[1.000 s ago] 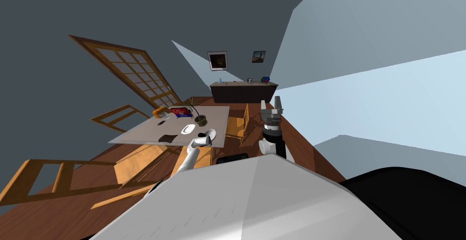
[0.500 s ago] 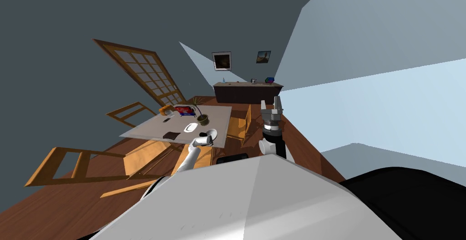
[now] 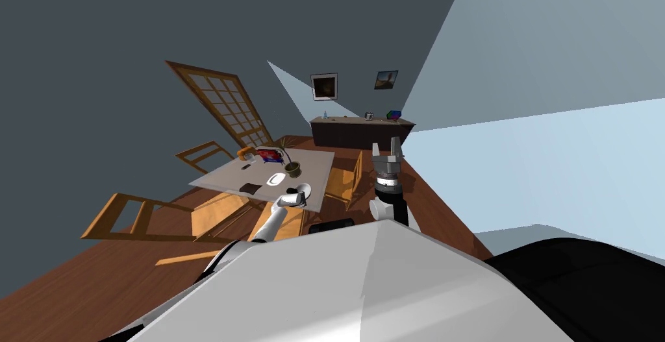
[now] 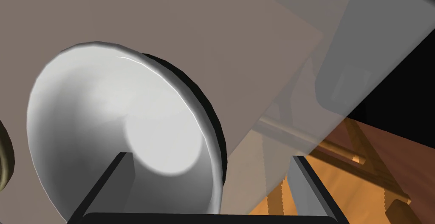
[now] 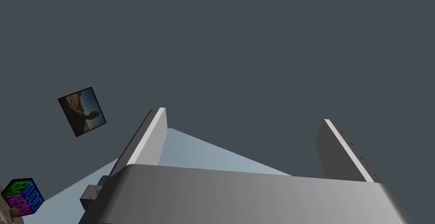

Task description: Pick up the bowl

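Head view has swung: desk [image 3: 317,168] slides toward frame centre, camera move, nothing displaced; bowl [image 3: 302,191] on desk's near edge, just left of centre; left gripper [image 4: 210,155] fingers apart astride its rim, so you still need to close; right gripper [image 3: 388,146] raised, fingers apart

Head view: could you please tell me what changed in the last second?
I turned: the grey rectangular table and wooden lattice door slid right across the picture. The left gripper stays at the white round bowl, fingers open astride its rim; the right gripper stays raised, open.
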Controlling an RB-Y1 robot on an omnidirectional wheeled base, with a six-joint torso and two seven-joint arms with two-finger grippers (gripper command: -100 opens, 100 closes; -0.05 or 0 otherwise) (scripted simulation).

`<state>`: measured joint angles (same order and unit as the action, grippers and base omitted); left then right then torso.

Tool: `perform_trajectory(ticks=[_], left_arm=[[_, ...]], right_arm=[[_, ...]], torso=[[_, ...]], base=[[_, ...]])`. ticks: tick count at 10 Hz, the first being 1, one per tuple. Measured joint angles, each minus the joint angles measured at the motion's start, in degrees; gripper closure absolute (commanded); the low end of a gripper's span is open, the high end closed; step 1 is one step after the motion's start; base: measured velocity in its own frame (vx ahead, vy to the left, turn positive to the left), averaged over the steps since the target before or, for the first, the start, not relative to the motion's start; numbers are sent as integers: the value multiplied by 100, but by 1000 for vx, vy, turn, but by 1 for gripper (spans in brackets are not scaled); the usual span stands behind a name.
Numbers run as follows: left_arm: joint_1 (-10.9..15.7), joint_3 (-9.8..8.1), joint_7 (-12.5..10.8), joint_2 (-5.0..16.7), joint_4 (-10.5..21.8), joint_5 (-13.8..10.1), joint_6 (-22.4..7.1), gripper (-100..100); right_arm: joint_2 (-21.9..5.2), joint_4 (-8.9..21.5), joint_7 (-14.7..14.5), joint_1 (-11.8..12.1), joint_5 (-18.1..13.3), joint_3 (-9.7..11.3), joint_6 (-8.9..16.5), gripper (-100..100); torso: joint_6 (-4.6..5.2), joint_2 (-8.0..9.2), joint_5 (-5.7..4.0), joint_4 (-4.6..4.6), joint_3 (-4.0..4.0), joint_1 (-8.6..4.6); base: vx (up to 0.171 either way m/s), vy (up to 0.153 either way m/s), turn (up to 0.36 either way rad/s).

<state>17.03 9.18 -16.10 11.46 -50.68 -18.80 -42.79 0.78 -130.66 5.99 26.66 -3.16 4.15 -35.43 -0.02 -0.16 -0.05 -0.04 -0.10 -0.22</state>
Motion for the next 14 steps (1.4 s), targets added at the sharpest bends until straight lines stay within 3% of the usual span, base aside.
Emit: perform_trajectory(ticks=[12, 13, 14], left_arm=[[876, 1555, 944, 542, 1525, -1872, 912, -100], [877, 1564, 950, 544, 1528, -1885, 920, 100], [877, 1563, 949, 544, 1527, -1883, 919, 100]], right_arm=[[0, 0, 0, 0, 0, 0, 0, 0], [0, 0, 0, -1, 0, 0, 0, 0], [-1, 0, 0, -1, 0, 0, 0, 0]], torso=[[1, 0, 0, 0, 0, 3], [2, 5, 3, 1, 3, 14], [2, 9, 4, 2, 5, 21]], base=[[30, -54, 150], [0, 0, 0], [0, 0, 0]])
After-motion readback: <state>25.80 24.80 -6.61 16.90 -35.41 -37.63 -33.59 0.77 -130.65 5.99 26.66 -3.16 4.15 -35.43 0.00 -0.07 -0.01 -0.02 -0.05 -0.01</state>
